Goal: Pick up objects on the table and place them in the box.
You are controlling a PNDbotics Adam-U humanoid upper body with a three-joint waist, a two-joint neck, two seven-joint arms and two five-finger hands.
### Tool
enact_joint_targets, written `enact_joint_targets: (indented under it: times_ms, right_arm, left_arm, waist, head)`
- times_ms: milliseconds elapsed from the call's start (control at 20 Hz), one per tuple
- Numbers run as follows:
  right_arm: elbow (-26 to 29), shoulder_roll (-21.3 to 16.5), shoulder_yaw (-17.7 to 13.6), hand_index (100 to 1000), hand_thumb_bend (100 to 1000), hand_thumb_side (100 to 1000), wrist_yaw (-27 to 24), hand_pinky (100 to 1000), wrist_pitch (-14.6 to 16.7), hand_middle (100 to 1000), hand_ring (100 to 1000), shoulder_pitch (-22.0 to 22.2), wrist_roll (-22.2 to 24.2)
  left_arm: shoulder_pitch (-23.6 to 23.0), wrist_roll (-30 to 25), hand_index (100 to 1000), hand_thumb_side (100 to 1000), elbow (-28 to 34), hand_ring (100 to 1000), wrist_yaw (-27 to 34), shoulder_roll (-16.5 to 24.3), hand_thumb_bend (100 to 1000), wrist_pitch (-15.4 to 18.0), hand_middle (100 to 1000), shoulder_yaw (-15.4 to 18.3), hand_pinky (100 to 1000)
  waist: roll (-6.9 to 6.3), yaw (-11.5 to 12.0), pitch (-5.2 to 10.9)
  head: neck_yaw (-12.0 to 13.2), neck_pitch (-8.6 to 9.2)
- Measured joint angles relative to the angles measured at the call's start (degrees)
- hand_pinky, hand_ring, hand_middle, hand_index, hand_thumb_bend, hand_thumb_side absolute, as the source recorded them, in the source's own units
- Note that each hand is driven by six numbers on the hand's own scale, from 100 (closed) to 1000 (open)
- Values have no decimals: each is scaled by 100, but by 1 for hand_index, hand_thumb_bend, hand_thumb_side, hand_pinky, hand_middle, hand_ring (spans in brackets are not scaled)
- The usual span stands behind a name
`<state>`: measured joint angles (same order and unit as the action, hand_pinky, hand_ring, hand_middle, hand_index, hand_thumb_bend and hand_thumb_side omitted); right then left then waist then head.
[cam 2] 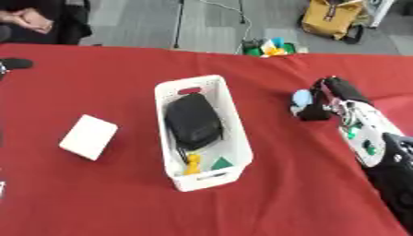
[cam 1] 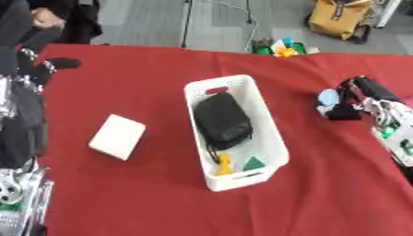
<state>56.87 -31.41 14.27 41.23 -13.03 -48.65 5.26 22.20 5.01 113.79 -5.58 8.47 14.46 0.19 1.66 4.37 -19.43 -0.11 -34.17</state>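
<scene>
A white slotted box (cam 1: 274,138) stands mid-table on the red cloth. Inside it lie a black pouch (cam 1: 220,120), a yellow piece (cam 1: 223,164) and a green triangular piece (cam 1: 254,163). A flat white square block (cam 1: 118,136) lies on the cloth to the left of the box. To the right of the box, my right hand (cam 2: 331,99) is half open at a small pale blue thing (cam 2: 301,98), just above the cloth. My left hand (cam 1: 44,67) shows at the far left edge, its dark fingers pointing right; their pose is unclear.
Red cloth (cam 1: 145,193) covers the whole table. Small colourful items (cam 1: 280,47) sit just beyond the far edge. A yellow bag (cam 1: 339,18) stands on the floor behind. A seated person shows at the top left corner.
</scene>
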Motion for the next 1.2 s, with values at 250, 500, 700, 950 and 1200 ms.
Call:
enact_joint_targets:
  times_ms: [250, 500, 700, 950, 1200]
  right_arm:
    - [50, -16, 21, 531, 347, 484, 4, 791, -11, 380, 674, -26, 35]
    - [99, -58, 22, 531, 350, 489, 3, 791, -27, 379, 673, -100, 61]
    - [144, -100, 23, 531, 342, 500, -1, 791, -29, 380, 671, -173, 63]
    - [233, -145, 42, 483, 339, 509, -1, 790, -13, 380, 670, -219, 88]
    - [357, -218, 62, 482, 337, 511, -25, 790, -27, 380, 670, -259, 173]
  left_arm:
    - [0, 0, 913, 1000, 0, 871, 0, 0, 100, 0, 1000, 0, 657]
    - [0, -3, 913, 1000, 0, 872, 1, 0, 100, -2, 1000, 0, 657]
    - [0, -12, 913, 1000, 0, 872, 1, 0, 100, -9, 1000, 0, 656]
    - [0, -14, 913, 1000, 0, 872, 1, 0, 100, -11, 1000, 0, 657]
    - [-6, -18, 913, 1000, 0, 872, 1, 2, 100, -14, 1000, -1, 656]
  waist:
    - [22, -3, 35]
    - [30, 36, 43]
    - [59, 37, 43]
    - [101, 10, 45]
    - [141, -7, 103]
  head:
    - [1, -2]
    - [-4, 6]
    - [-5, 7]
    - [-3, 6]
    - [14, 3]
